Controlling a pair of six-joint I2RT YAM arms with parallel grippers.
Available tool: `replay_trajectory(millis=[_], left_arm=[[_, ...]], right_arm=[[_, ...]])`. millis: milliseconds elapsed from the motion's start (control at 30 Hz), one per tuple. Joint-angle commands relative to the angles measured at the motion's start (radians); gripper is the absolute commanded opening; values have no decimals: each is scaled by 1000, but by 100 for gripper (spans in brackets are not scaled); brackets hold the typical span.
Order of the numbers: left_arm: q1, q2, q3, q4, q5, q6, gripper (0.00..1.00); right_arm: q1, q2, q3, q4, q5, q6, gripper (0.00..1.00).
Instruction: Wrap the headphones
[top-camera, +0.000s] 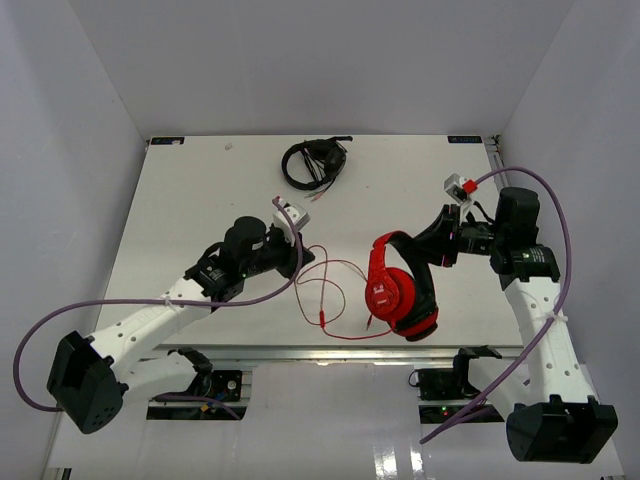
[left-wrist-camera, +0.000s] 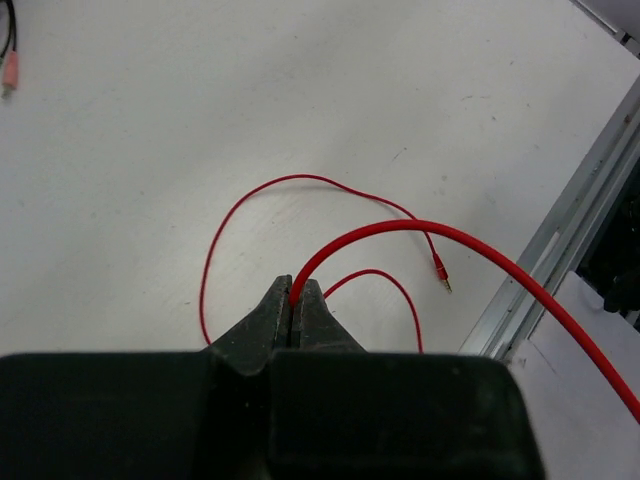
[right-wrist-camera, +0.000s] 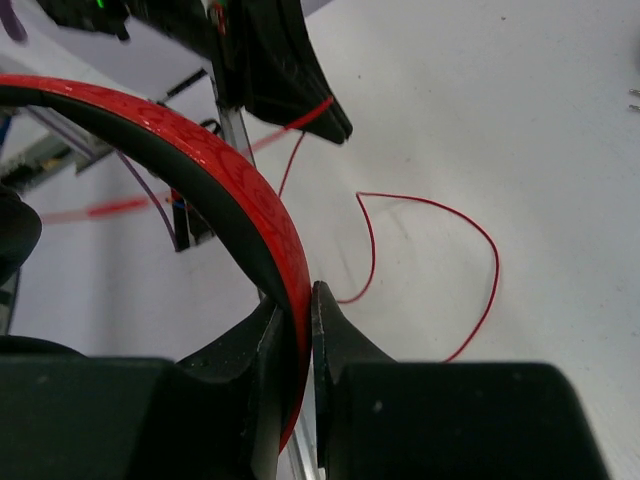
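Gripping the headband (right-wrist-camera: 235, 170), the right gripper (right-wrist-camera: 300, 300) has both jaws closed against it, one on the red outer face and one on the black inner lining. The headphones (top-camera: 400, 290) hang right of centre above the table (top-camera: 200, 200), close to its near edge. The ear cups (top-camera: 392, 292) are at the low end and the headband arches up and back toward the right gripper. The ear cups hang above the table surface.

The left gripper (left-wrist-camera: 295, 295) has its jaws together on the thin red cable (left-wrist-camera: 380, 226), pinched at the very tips. From that pinch point the cable rises clear of the table and runs in a single arc toward the headphones. The remainder of the cable lies slack on the table in loose open loops between the two grippers. The plug (left-wrist-camera: 441, 272) lies flat on the table near the near edge, apart from both grippers.

A pair of black headphones (top-camera: 315, 162) with a bundled cable lies near the far edge of the table, well apart from the red set and from both arms.
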Motion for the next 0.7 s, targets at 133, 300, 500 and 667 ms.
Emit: replay_trajectory(millis=[133, 300, 500, 667], left_arm=[[1, 147, -43, 360, 138, -193, 0], [2, 165, 29, 306, 104, -125, 0], [8, 47, 100, 135, -14, 10, 0], [19, -21, 185, 20, -110, 100, 0]], right_arm=[[-51, 2, -55, 538, -54, 699, 8], [-52, -19, -90, 530, 22, 633, 8], [-52, -31, -28, 129, 450, 204, 8], [-35, -47, -54, 25, 599, -14, 8]])
